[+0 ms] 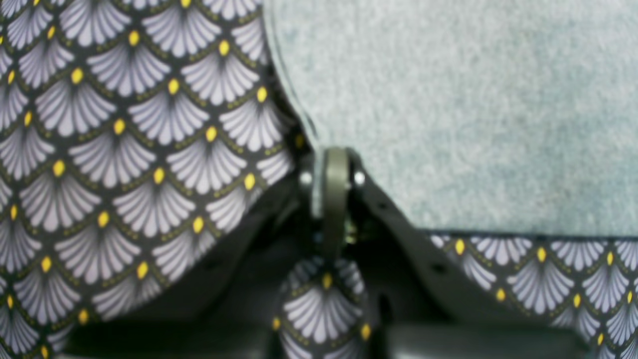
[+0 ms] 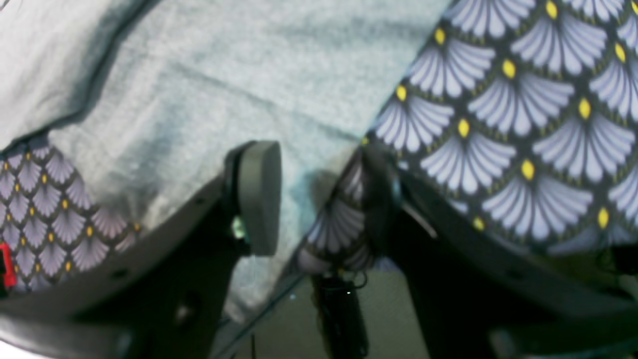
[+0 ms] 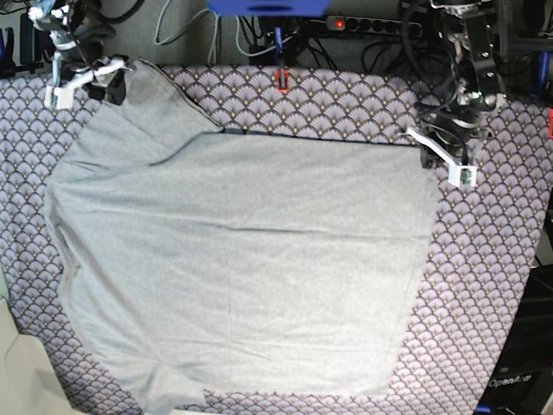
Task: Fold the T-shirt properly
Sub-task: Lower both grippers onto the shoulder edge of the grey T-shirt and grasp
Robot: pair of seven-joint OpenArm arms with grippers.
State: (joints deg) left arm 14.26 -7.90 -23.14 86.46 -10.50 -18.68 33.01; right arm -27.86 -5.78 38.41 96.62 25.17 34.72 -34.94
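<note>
The light grey T-shirt (image 3: 251, 259) lies spread flat, its folded top edge running across the back. My left gripper (image 3: 428, 156) is at the shirt's far right corner. In the left wrist view its fingers (image 1: 335, 169) are pressed together on the edge of the T-shirt (image 1: 473, 109). My right gripper (image 3: 108, 76) is at the far left corner. The right wrist view shows it (image 2: 319, 179) open, one pad (image 2: 259, 194) resting over the T-shirt (image 2: 249, 75), the other finger (image 2: 379, 199) over the patterned cloth, with the shirt's edge between them.
The purple-grey fan-scale cloth (image 3: 492, 285) covers the table under the shirt. A red clip (image 3: 282, 79) sits at the cloth's back edge. Cables and a power strip (image 3: 363, 22) run behind it. A pale object (image 3: 22, 372) sits at the front left corner.
</note>
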